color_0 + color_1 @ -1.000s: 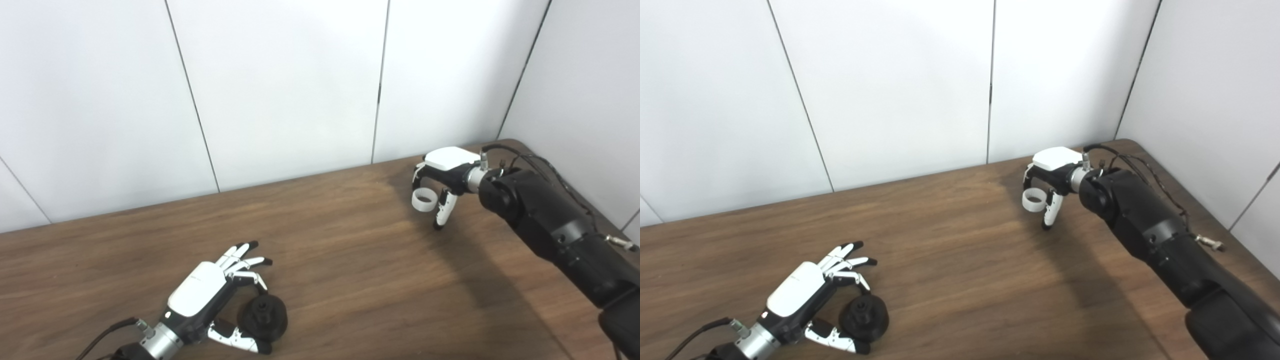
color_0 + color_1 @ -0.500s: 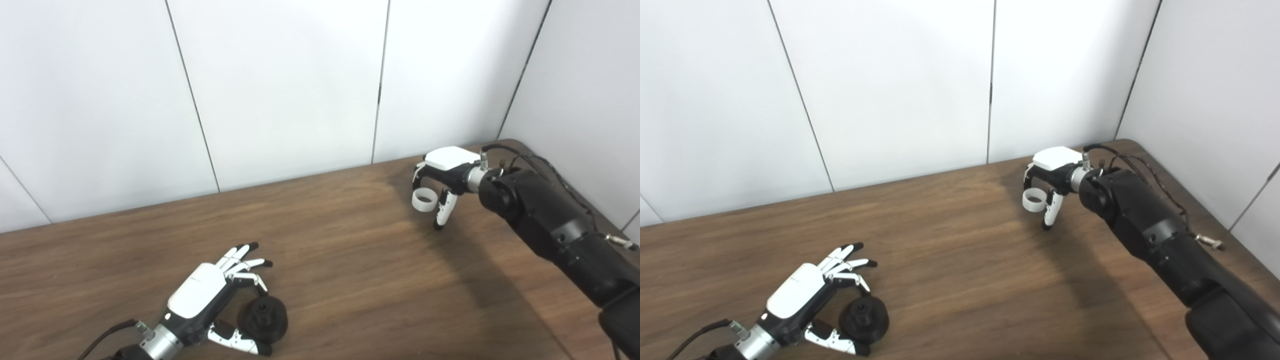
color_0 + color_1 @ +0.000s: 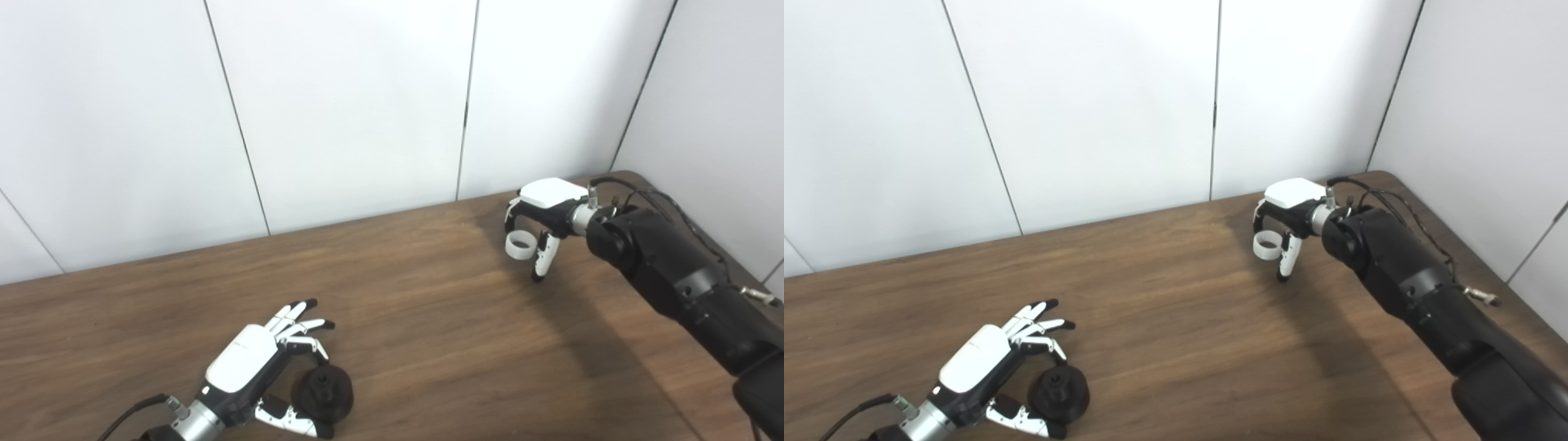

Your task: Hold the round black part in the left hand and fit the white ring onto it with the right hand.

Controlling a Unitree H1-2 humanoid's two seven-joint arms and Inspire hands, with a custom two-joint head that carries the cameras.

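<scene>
**Still far apart: the ring is at the back right, the black part at the front left**

Right now the white ring (image 3: 519,244) is pinched in the right hand (image 3: 539,214), between a curled finger and the thumb, and it hangs above the table (image 3: 429,306) near the far right corner. Its opening looks mostly upward, a little tilted toward the camera. The round black part (image 3: 323,394) is at the near left side, well apart from the ring. The left hand (image 3: 254,367) is curled around it: the thumb lies under its near edge and one bent finger touches its far edge, while the other fingers stay spread and straight. I cannot tell if the part is already lifted or rests on the wood.

As I judge it, the coming move depends on this diagonal. From the right hand, the black part lies to the left and toward the robot. The small hub in the centre of the part points up, so the ring should come down over it with its opening level.
</scene>
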